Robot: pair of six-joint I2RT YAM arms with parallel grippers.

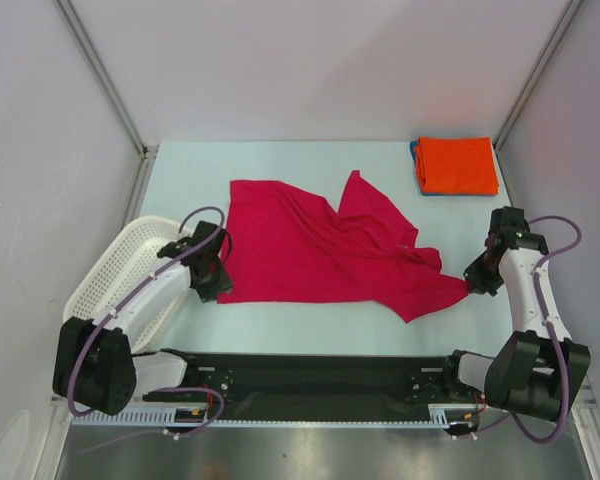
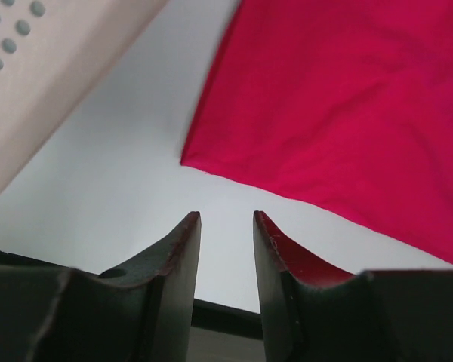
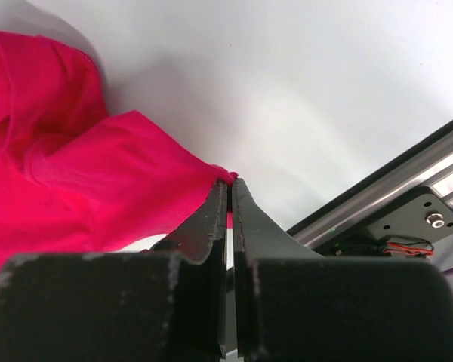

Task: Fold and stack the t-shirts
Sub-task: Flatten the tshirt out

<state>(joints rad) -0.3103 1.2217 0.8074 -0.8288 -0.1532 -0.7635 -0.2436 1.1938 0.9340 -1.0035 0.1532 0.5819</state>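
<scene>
A crimson t-shirt [image 1: 320, 250] lies spread and wrinkled across the middle of the table, its upper right part folded over. My right gripper [image 1: 470, 285] is shut on the t-shirt's right corner [image 3: 211, 175], with a sliver of cloth pinched between the fingertips. My left gripper [image 1: 218, 285] sits at the t-shirt's lower left corner [image 2: 192, 160], its jaws open with only bare table between them and the cloth just ahead. A folded orange t-shirt [image 1: 458, 165] rests on a blue one [image 1: 416, 165] at the back right.
A white perforated basket [image 1: 115, 270] stands at the left edge, close beside my left arm; its wall [image 2: 30, 83] fills the upper left of the left wrist view. A black rail [image 1: 310, 375] runs along the near edge between the arm bases.
</scene>
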